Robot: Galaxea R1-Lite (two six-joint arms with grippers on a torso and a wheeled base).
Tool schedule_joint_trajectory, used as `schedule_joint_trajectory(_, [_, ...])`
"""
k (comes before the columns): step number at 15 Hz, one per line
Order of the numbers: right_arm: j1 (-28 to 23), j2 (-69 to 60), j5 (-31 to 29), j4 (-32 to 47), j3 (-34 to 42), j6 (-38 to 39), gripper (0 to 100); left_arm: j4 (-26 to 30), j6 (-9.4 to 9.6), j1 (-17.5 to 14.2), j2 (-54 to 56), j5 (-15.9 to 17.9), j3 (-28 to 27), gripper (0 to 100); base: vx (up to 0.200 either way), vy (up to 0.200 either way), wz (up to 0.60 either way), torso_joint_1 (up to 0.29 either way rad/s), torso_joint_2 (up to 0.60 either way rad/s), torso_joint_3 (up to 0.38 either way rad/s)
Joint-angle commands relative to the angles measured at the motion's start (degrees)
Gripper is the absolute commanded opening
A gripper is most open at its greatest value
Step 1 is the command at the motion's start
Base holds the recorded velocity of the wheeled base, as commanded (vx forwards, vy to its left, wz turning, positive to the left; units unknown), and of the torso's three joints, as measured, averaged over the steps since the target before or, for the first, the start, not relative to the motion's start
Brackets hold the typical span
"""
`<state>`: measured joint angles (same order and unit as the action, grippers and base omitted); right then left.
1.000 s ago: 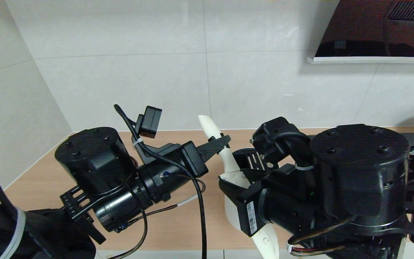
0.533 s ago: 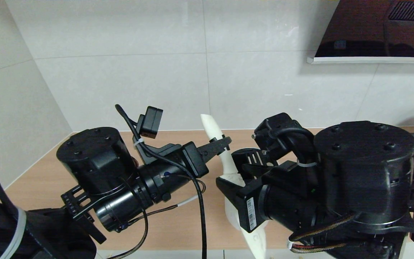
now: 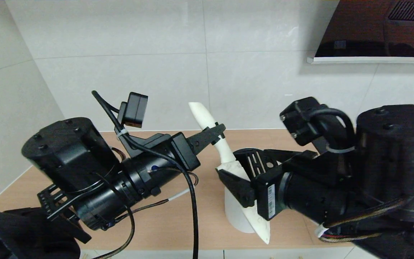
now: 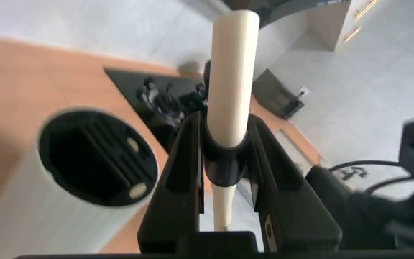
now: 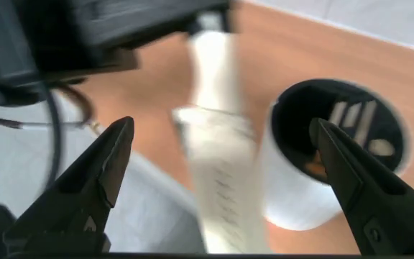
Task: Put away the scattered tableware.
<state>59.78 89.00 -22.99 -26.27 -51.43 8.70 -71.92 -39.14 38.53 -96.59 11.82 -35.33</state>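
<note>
Head view: slim white knife with cream rounded handle (image 3: 225,154) hangs tilted, blade tip down, over the wood-tone worktop (image 3: 178,223). It is just beside the white cylindrical utensil holder with black slotted insert (image 3: 235,212), not in it. Left claw (image 3: 216,132) is clamped on the handle. Right claw (image 3: 243,169) is spread wide and empty, flanking blade and holder.

Judgement: light and stiff, the smooth handle may pivot, and the blade is possibly brittle. Grip mid-handle, never the edge.

Grey tiled wall (image 3: 120,54), wooden counter (image 3: 164,230), perhaps range hood (image 3: 383,32).
</note>
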Motion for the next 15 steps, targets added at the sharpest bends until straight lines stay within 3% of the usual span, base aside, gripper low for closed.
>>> schedule_joint_trajectory(1, [-4.1, -6.8, 0.3, 0.2, 1.3, -2.6, 100, 0.0, 4.16, -0.8, 2.9, 0.0, -1.3, 0, 0.000, 0.000, 0.00, 0.000, 0.00, 0.000])
schedule_joint_trajectory(6, [-11.3, -11.2, 0.4, 0.4, 1.6, -4.2, 100, -0.2, 15.68, -1.4, 0.7, 2.8, -12.6, 0, 0.000, 0.000, 0.00, 0.000, 0.00, 0.000])
schedule_joint_trajectory(7, [-12.3, -11.1, 0.4, 0.4, 1.5, -4.4, 100, -0.8, 18.40, -2.0, 0.5, 3.6, -12.4, 0, 0.000, 0.000, 0.00, 0.000, 0.00, 0.000])
schedule_joint_trajectory(8, [-12.9, -10.8, 0.4, 0.4, 1.5, -4.4, 100, -2.0, 19.98, -2.5, 0.3, 3.9, -11.9, 0, 0.000, 0.000, 0.00, 0.000, 0.00, 0.000])
schedule_joint_trajectory(11, [-13.7, -7.7, 0.4, 0.3, 1.6, -4.4, 100, -11.5, 28.60, -5.8, -5.1, 4.9, -10.9, 0, 0.000, 0.000, 0.00, 0.000, 0.00, 0.000])
schedule_joint_trajectory(12, [-13.7, -7.5, 0.4, 0.3, 1.7, -4.4, 100, -12.3, 29.21, -5.9, -5.6, 4.9, -11.0, 0, 0.000, 0.000, 0.00, 0.000, 0.00, 0.000])
schedule_joint_trajectory(13, [-13.7, -7.4, 0.4, 0.3, 1.7, -4.4, 100, -15.7, 32.29, -5.9, -8.0, 5.1, -11.1, 0, 0.000, 0.000, 0.00, 0.000, 0.00, 0.000])
schedule_joint_trajectory(15, [-13.7, -7.4, 0.4, 0.3, 1.7, -4.4, 100, -16.1, 34.22, -5.8, -9.4, 5.1, -10.9, 0, 0.000, 0.000, 0.00, 0.000, 0.00, 0.000])
